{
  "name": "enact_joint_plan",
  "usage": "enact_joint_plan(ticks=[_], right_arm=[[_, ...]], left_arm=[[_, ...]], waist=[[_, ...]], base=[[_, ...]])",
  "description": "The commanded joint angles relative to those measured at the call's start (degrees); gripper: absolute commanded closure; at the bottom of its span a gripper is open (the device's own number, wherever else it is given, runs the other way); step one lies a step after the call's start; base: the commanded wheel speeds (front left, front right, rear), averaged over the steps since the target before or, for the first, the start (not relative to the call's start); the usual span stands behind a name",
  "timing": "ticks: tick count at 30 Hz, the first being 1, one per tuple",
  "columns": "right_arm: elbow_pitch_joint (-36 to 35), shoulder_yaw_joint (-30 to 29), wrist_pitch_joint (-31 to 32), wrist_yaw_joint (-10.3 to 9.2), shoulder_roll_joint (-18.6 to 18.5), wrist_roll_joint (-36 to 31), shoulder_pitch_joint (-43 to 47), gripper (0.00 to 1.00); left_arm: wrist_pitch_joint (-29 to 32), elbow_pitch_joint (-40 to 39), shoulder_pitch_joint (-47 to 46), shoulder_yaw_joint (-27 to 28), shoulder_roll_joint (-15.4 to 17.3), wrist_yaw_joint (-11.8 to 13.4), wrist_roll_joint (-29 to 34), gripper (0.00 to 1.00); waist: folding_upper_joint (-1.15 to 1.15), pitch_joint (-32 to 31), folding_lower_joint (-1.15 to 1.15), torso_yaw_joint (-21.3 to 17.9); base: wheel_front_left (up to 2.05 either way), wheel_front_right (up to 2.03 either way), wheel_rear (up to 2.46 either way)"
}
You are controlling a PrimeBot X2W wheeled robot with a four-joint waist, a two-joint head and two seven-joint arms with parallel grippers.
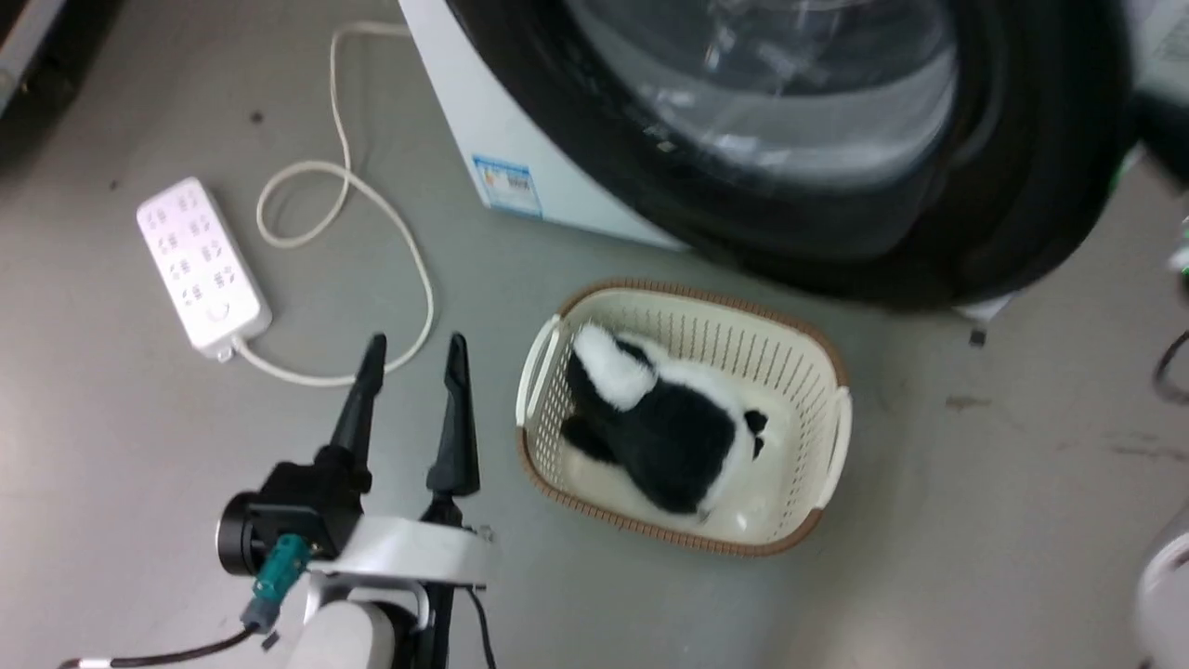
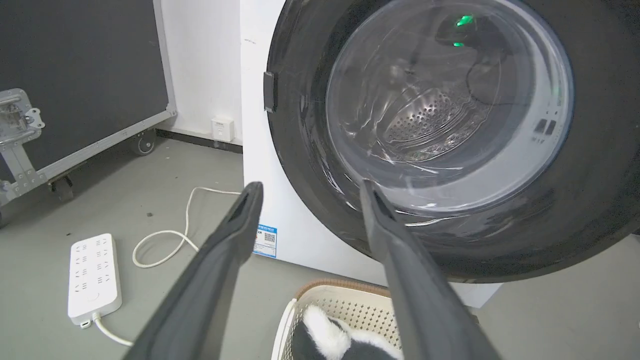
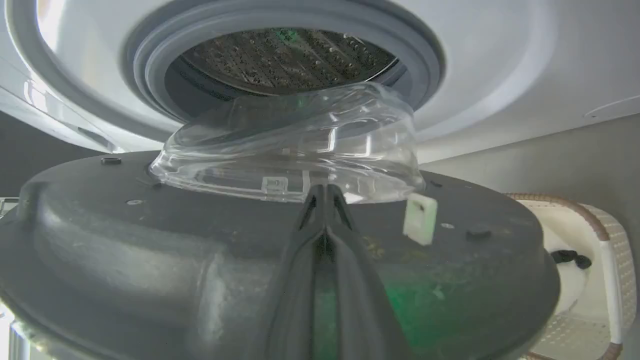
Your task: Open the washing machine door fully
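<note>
Right wrist view: right gripper (image 3: 325, 197), fingers pressed together and empty, appears to rest against the inner face of the washing machine door (image 3: 150, 260), probably to push it wider. The door stands partly open. Left gripper (image 1: 413, 362), spread and empty, is held clear over the floor (image 1: 93, 465).

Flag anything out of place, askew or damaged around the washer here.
Nothing looks damaged or spilled. Two oddities: a white power strip lies loose on the floor, its cord looping beside the washing machine, and the laundry basket holding a black-and-white plush sits just below the washing machine door.
</note>
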Motion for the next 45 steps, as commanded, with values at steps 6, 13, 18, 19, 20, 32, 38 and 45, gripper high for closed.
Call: enact_joint_plan(ticks=[6, 13, 18, 19, 20, 32, 38, 45], right_arm=[[-3.1, 4.3, 4.4, 0.07, 2.9, 5.4, 9.1, 1.00], [-0.4, 16.1, 4.4, 0.07, 2.9, 19.5, 17.7, 1.00], [0.0, 25.0, 2.4, 0.07, 2.9, 27.5, 21.9, 1.00], [-0.1, 27.5, 1.8, 0.07, 2.9, 29.7, 23.0, 1.00], [-0.3, 29.9, 1.2, 0.07, 2.9, 31.8, 24.1, 1.00], [-8.9, 57.5, -7.8, 0.07, 2.9, 51.6, 36.0, 1.00], [-10.0, 63.6, -12.0, 0.07, 2.9, 55.2, 37.0, 1.00], [-11.5, 63.2, -23.1, 0.07, 0.0, 48.6, 37.0, 0.00]], left_arm=[[-0.3, 1.9, 2.9, -0.1, 0.1, -1.0, 1.1, 0.00], [-0.3, 4.9, 5.5, -0.3, 0.1, -2.0, 2.4, 0.00], [-0.3, 5.6, 6.2, 0.0, 0.1, -2.3, 2.4, 0.00], [-0.3, 5.6, 6.4, 0.0, 0.1, -2.4, 2.4, 0.00], [-0.3, 5.7, 6.6, 0.1, 0.1, -2.5, 2.4, 0.00], [-0.3, 5.5, 10.0, -0.2, 0.1, -3.4, 2.5, 0.00], [-0.3, 5.5, 10.2, -0.4, 0.1, -3.4, 2.4, 0.00], [-0.3, 5.0, 10.0, 1.4, 0.1, -3.1, 1.6, 0.00]], waist=[[0.00, -5.9, 0.01, -1.5], [0.00, -10.0, 0.01, -1.7], [0.00, -11.5, 0.01, -1.4], [0.00, -11.9, 0.01, -1.4], [0.00, -12.3, 0.01, -1.3], [0.00, -14.9, 0.01, 0.2], [0.00, -14.9, 0.01, 0.7], [0.00, -15.7, 0.01, -1.8]], base=[[0.00, 0.00, 0.00], [0.00, 0.00, 0.00], [0.00, 0.00, 0.00], [0.00, 0.00, 0.00], [0.00, 0.00, 0.00], [0.00, 0.00, 0.00], [0.00, 0.00, 0.00], [0.00, 0.00, 0.00]])
